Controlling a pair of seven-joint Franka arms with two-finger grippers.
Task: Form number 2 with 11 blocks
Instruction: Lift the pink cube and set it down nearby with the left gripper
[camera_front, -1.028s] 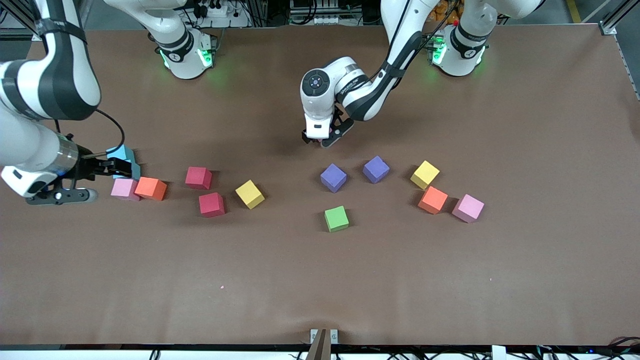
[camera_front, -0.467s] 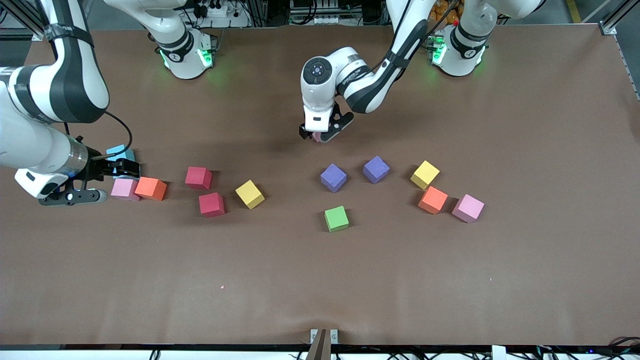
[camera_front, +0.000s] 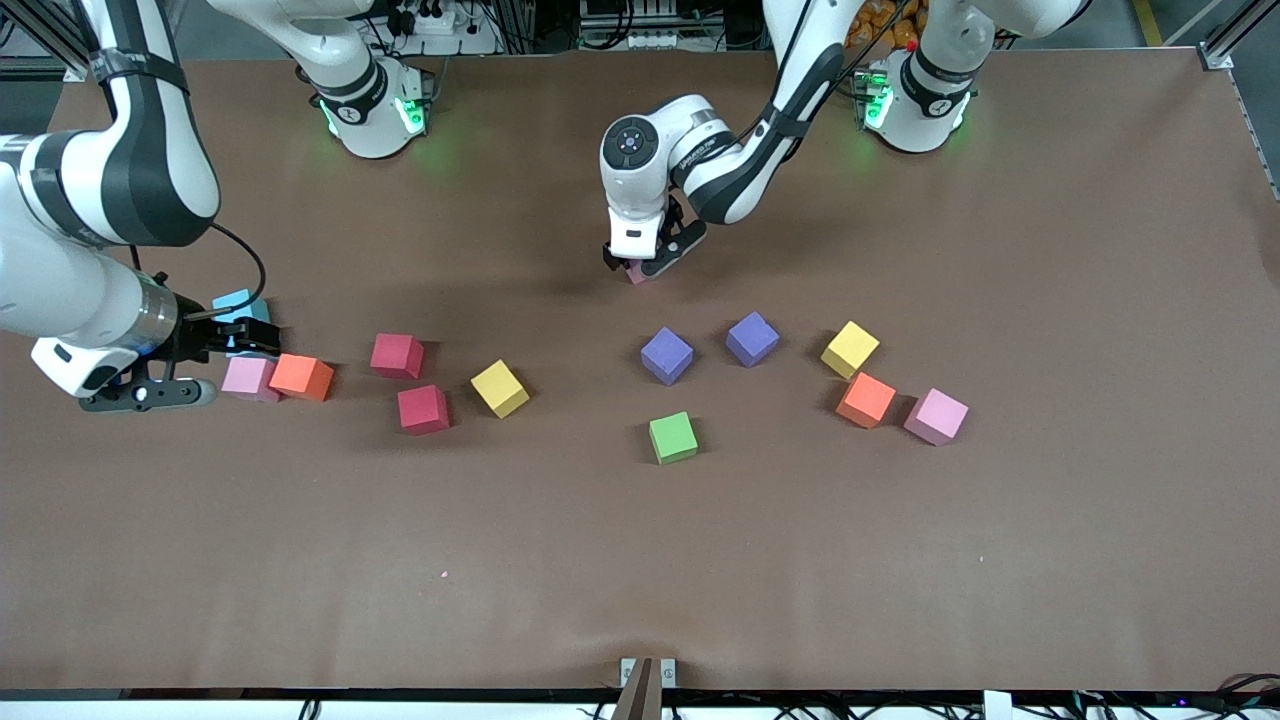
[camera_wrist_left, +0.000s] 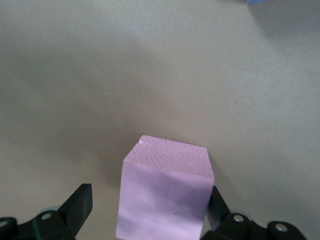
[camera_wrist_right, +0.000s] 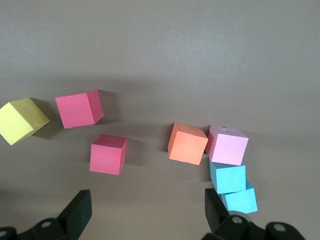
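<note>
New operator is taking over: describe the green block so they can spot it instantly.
Find the loose arc of blocks across the middle of the table. The green block sits just nearer the front camera than the purple pair. It is the only green cube.

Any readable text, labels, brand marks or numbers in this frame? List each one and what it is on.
Left arm: small dark lettering on its white forearm shell, too small to read.
Blocks: plain coloured faces, no print in any view.
Table: no marks.
Left gripper and right gripper: no lettering visible.
Nothing legible anywhere.
</note>
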